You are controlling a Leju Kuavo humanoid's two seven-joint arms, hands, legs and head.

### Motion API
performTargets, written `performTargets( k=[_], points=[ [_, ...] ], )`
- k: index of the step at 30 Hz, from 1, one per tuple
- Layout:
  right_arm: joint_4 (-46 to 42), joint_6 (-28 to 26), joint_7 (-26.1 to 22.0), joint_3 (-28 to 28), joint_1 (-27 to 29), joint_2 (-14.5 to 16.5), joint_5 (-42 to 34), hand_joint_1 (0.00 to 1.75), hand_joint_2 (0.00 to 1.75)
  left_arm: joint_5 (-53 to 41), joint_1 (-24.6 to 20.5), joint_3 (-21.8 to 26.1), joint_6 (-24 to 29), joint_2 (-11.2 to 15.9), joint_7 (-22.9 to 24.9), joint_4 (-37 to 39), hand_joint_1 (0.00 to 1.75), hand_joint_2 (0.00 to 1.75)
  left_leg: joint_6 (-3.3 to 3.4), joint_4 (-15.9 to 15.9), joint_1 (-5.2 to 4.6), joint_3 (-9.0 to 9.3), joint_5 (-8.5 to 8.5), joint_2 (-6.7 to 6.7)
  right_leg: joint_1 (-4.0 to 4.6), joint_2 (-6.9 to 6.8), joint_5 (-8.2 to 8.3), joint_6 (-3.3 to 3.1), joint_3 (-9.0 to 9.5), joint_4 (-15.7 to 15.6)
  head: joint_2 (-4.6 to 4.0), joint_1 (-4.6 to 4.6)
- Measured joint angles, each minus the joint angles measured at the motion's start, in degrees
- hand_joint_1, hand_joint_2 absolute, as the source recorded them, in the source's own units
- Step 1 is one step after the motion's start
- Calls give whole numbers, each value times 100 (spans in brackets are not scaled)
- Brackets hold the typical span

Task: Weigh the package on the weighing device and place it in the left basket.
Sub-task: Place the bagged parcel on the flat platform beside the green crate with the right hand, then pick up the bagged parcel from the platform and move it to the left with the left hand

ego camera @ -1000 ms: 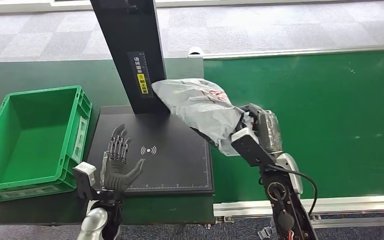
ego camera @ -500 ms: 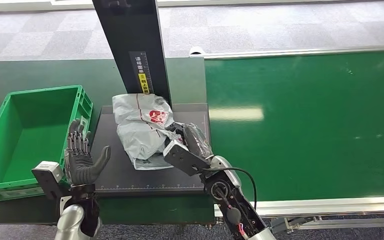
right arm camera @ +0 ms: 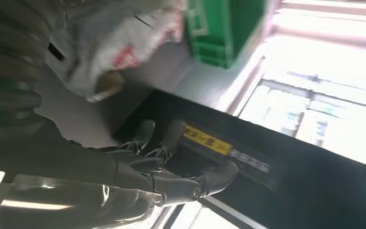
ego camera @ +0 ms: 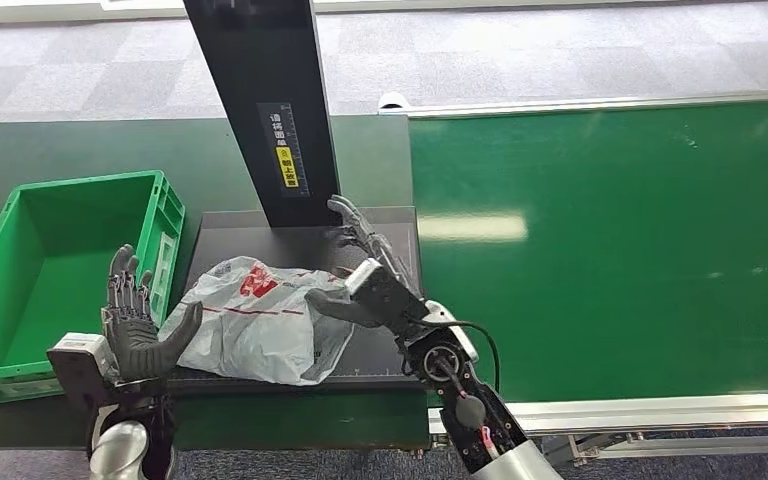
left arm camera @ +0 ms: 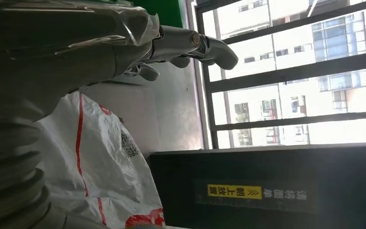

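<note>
grey plastic, crumpled, with red markings: the package [ego camera: 260,320] lies on the black plate of the weighing device [ego camera: 390,345], toward the plate's near edge and its basket side, so the weighing part of the task looks done or under way. no hand holds it.

the right hand [ego camera: 365,265] is over the plate with its fingers [ego camera: 355,225] spread and stretched toward the black upright post [ego camera: 260,100]; its thumb side lies just beside the package's edge, and i cannot tell whether it touches. nothing sits between those fingers, so the hand has nothing in it.

the left hand [ego camera: 140,320] stands upright with its fingers apart and empty, palm turned toward the package. the package's near edge is just beside its thumb, touching or almost so. in the left wrist view the package [left arm camera: 100,167] sits right by the thumb, with the post's yellow label [left arm camera: 233,192] beyond.

on the other side of the left fingers, away from the package, sits the green basket [ego camera: 165,215], with nothing visible in it.

what is left, as i judge it: the left hand has to close on the package, lift it off the plate, carry it over the basket's near wall and let go inside. thin slack plastic may slip or bunch, so a good handful is needed.
</note>
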Motion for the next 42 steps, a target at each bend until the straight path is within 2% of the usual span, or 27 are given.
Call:
performTargets(
  k=[2,5,8,11,15,23,27,31,35,42],
  points=[
    [-493,308,-185,-179,190,-136,-605,0,175,-453,69,-61,40,5,93,-58,0,175,1,0,-2,-1,-1,0,-2,0,0,0,0,-2,0,0],
    [-1179,476,-286,-442,444,-361,-1116,0,175,-1212,104,-239,56,22,374,-96,0,175,3,0,-5,0,-2,1,-5,0,0,1,1,-6,0,0],
    [-1741,418,-363,-637,647,-573,-1207,0,175,-2139,28,-578,7,85,699,24,0,175,4,1,-7,2,-3,2,-7,-1,1,1,3,-8,0,0],
    [-2124,364,-405,-758,781,-701,-1214,0,175,-2689,-84,-956,-48,137,790,322,0,175,4,1,-6,4,-3,7,-6,4,3,0,5,-7,0,0],
    [-2377,324,-425,-800,877,-789,-1213,0,175,-2767,-155,-1198,-37,170,785,561,0,175,3,1,-3,7,-2,11,-3,12,4,-2,3,-7,0,-1],
    [-2537,314,-436,-862,931,-855,-1213,0,175,-2820,-225,-1338,-60,225,788,752,0,175,3,0,-2,6,-2,11,-2,11,3,-1,4,-6,0,-1],
    [-2590,279,-521,-873,957,-867,-1212,0,175,-3480,-301,-1572,-421,309,833,985,0,175,3,1,-5,6,-2,7,-5,6,3,0,5,-7,0,-1],
    [-2673,269,-539,-880,962,-868,-1205,0,175,-4224,-527,-1945,-550,412,837,1620,0,175,4,1,-5,7,-2,4,-5,4,3,0,8,-7,0,-1],
    [-2776,269,-534,-895,962,-866,-1208,0,175,-4849,-922,-2339,-365,508,872,2372,171,175,4,-1,-5,27,-2,-29,-6,-25,-5,5,43,-7,0,-3],
    [-2889,256,-512,-990,946,-860,-1188,0,175,-5065,-1679,-2897,-210,535,752,3543,175,175,39,-11,-21,140,-36,-128,-24,-122,-74,36,192,-18,0,1]
  ],
)
